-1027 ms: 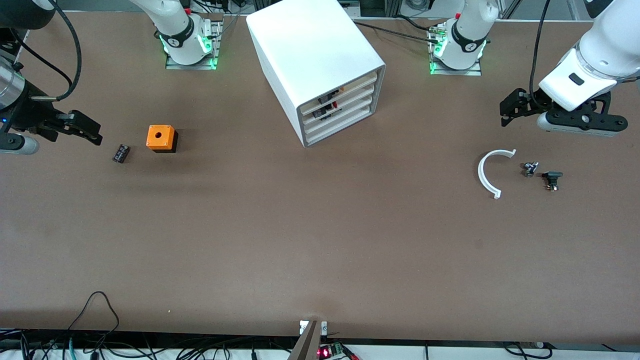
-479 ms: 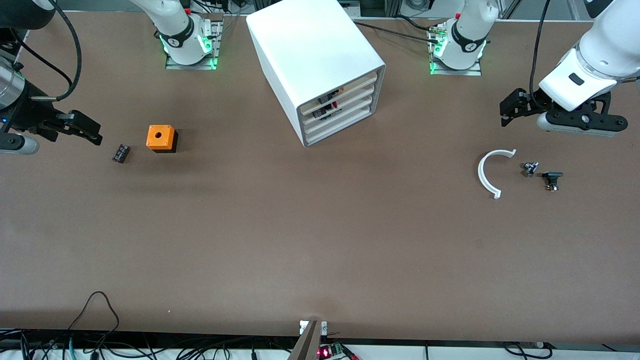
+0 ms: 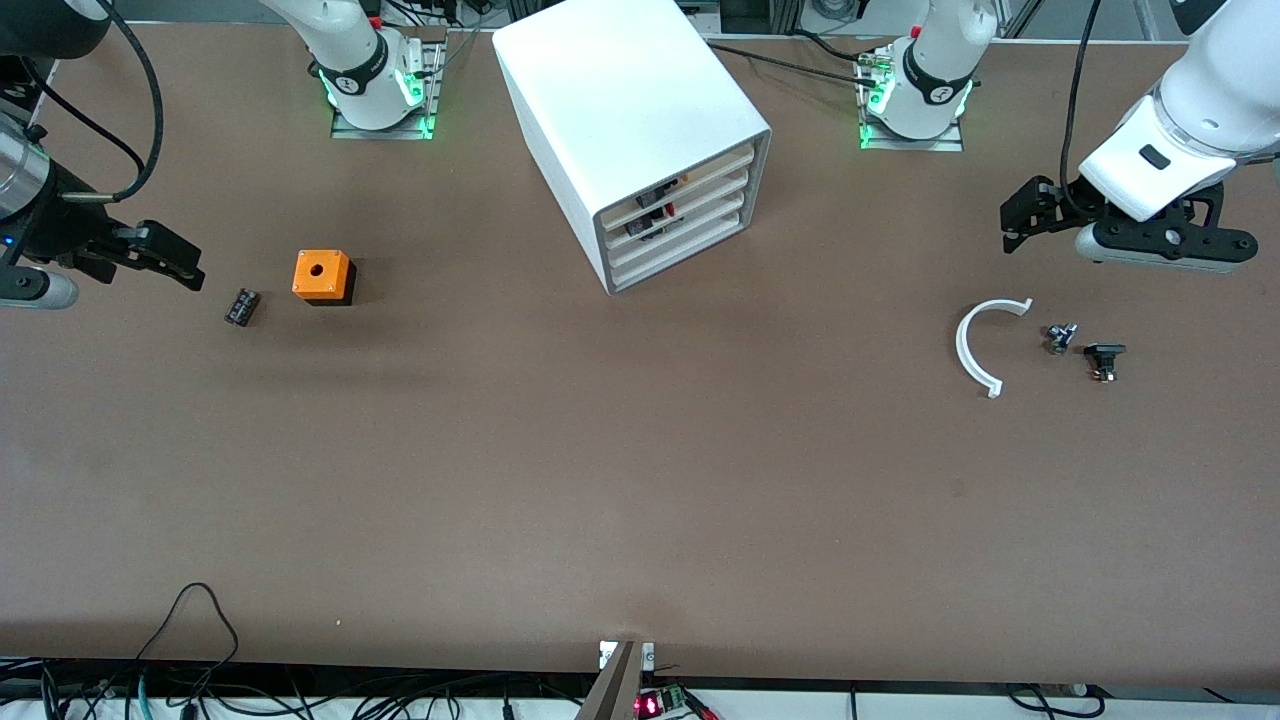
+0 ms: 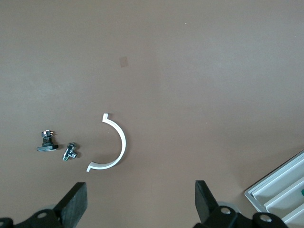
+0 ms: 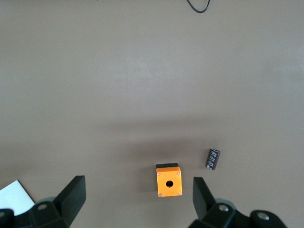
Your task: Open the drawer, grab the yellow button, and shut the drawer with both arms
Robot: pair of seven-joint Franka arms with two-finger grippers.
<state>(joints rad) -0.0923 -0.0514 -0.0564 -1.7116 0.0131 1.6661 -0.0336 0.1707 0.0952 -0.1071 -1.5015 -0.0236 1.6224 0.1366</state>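
Nothing moved; both tools gape, waiting.

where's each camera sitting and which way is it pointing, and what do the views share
Front view: high, across the table, facing both arm bases; shows the cabinet, the left gripper and the right gripper, both open.
Left wrist view: looks down past its own fingers at the white arc and a cabinet corner.
Right wrist view: looks down past its own fingers at the orange cube and the black block.
Shared: front view also shows arc, cube and block.
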